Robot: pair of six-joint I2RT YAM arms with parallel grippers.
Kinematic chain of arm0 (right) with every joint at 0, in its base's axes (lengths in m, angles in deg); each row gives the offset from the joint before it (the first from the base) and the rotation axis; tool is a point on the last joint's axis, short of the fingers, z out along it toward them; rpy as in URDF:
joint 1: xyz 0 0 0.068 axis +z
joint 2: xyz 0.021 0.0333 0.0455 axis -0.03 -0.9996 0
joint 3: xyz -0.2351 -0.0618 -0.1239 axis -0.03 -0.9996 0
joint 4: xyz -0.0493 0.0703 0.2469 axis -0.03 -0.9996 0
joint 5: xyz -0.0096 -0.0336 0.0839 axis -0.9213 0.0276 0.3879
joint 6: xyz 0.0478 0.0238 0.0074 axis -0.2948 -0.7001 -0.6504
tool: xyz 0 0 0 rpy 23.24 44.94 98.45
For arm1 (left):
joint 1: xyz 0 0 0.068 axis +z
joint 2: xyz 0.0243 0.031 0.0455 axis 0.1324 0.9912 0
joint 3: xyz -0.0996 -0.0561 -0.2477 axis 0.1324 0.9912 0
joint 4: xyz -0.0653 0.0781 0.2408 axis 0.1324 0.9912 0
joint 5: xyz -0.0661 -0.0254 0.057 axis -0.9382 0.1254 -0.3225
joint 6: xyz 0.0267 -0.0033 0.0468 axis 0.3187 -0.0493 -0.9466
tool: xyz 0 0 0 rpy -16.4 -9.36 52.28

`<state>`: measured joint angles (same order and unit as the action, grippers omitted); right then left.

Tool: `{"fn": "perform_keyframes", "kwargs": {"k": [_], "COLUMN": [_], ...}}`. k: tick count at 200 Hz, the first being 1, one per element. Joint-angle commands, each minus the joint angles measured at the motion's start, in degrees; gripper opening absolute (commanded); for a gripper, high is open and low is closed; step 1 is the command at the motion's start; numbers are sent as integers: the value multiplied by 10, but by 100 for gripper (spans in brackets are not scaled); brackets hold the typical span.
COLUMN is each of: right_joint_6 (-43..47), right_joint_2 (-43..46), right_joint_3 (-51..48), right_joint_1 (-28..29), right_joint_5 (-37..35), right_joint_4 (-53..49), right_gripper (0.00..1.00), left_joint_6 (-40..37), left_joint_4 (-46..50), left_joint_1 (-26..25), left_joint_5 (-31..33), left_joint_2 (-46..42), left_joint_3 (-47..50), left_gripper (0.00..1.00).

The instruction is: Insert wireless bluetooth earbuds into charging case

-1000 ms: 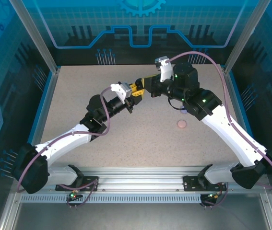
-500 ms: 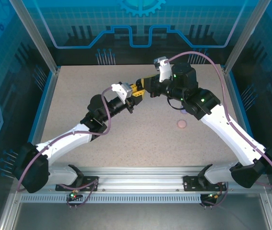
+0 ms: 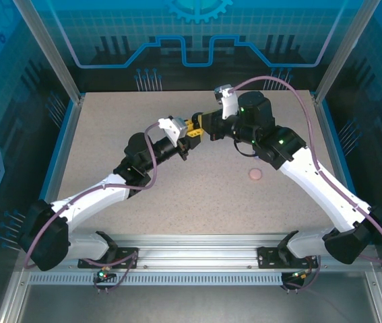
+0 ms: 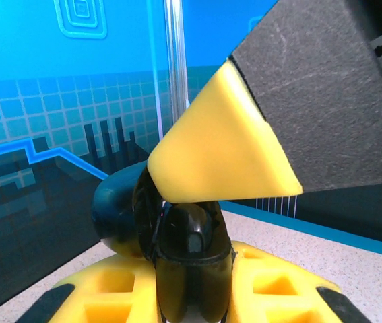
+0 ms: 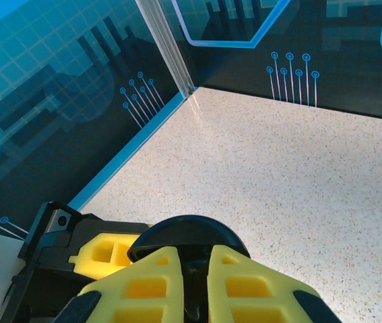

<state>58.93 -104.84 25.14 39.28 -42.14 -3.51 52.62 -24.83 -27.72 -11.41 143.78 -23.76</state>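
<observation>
**Item 1: left tool** [image 4: 191, 291]. Your left arm holds it raised over the middle of the table [image 3: 177, 202]. It is clenched on the black charging case [image 4: 187, 259], with one yellow finger pressed to each side of the glossy shell.

**Item 2: black charging case.** It is held aloft, clear of the table, standing upright between the left tool's fingers. In the left wrist view a dark rounded part sits just behind it, on the left.

**Item 3: right tool** [image 5: 199, 279]. It meets your left tool tip to tip from the opposite side. Its fingers are drawn almost together, leaving a thin dark slit. In the left wrist view one yellow fingertip touches the top of the case. Something dark may sit in the slit, but you cannot tell from this close whether it is an earbud.

**Item 4: pale pink round case** [image 3: 255, 174]. It lies flat on the table beside your right forearm, well apart from both tools.

**Item 5: table.** It has a speckled beige surface with blue edging.
</observation>
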Motion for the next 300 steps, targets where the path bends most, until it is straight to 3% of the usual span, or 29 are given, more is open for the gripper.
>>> {"fn": "perform_keyframes", "kwargs": {"k": [1,53,76,93,114,172,226,300], "right_joint_6": [14,8,-7,-24,-45,-87,-125,-120], "right_joint_2": [11,11,3,-1,2,27,23,-72], "right_joint_3": [-14,-10,10,28,38,36,-3,12], "right_joint_1": [13,13,11,4,-7,-44,-106,-145], "right_joint_5": [9,-5,-22,-31,-22,-2,11,38], "right_joint_4": [-13,-19,-21,-19,1,13,-19,-118], "right_gripper": [12,20,33,49,58,73,80,81], "left_joint_6": [-5,-2,0,2,4,4,-4,-29], "left_joint_4": [-25,-24,-24,-24,-24,-28,-24,-24], "left_joint_1": [-3,-3,-3,-4,-3,-3,-3,-3], "left_joint_5": [4,2,1,0,1,2,2,10], "left_joint_2": [1,3,3,4,3,2,0,1], "left_joint_3": [-26,-26,-24,-22,-19,-14,-9,8], "left_gripper": [0,0,0,0,0,0,0,0]}}
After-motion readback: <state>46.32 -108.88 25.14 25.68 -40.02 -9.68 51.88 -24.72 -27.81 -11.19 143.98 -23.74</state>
